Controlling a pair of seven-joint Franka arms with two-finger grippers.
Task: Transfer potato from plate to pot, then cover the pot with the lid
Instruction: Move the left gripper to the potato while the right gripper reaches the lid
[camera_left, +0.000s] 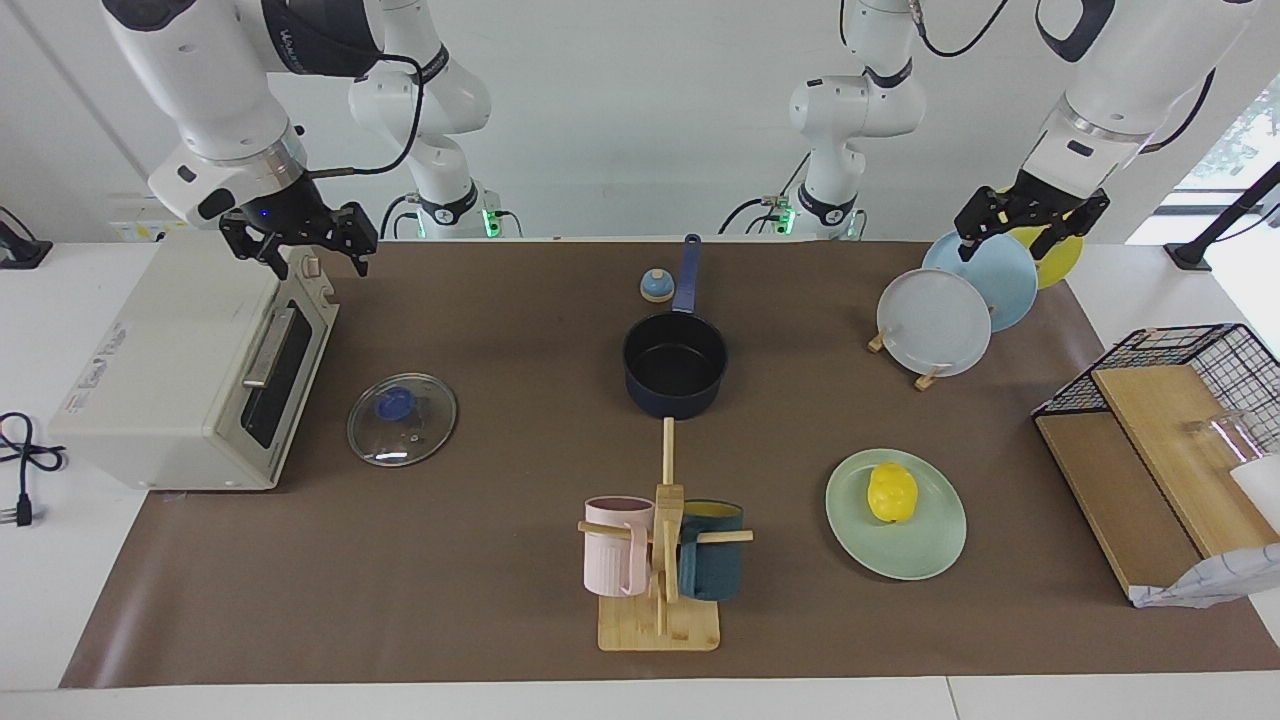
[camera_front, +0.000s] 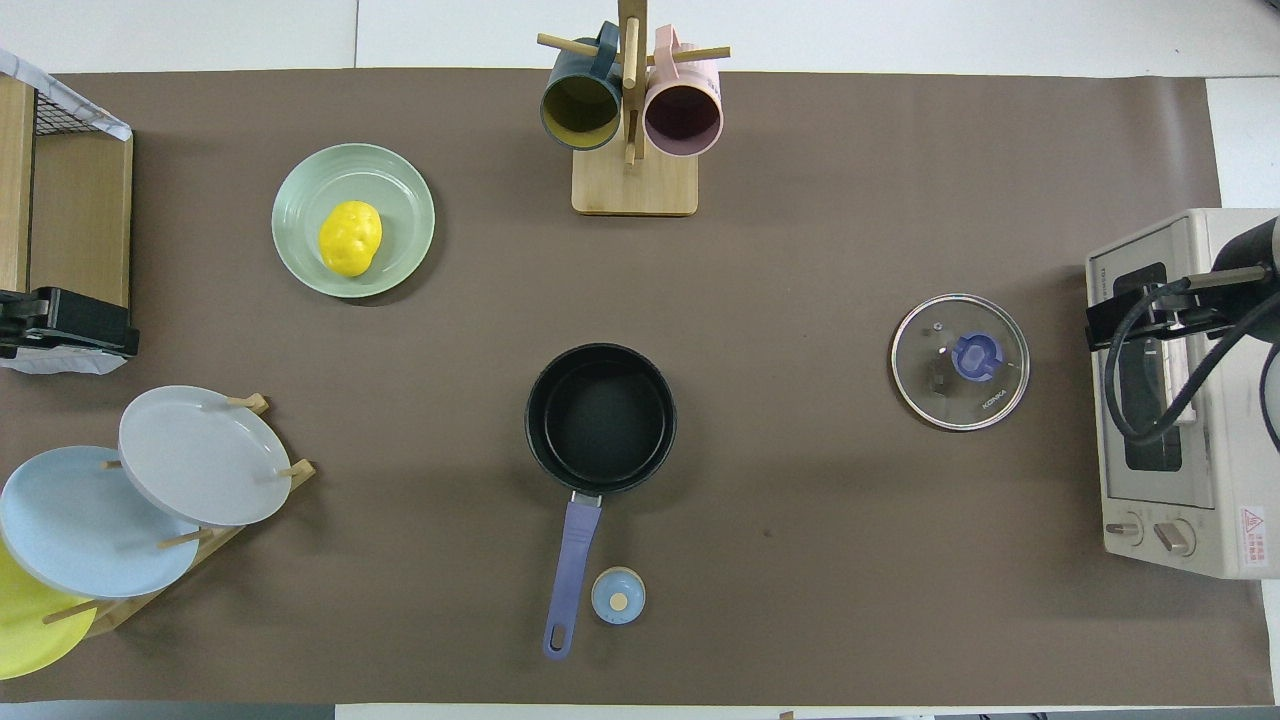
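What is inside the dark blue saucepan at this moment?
Nothing: the dark blue saucepan shows only its bare black bottom. The yellow toy potato lies on the mint-green plate; the clear glass lid lies flat on the table.
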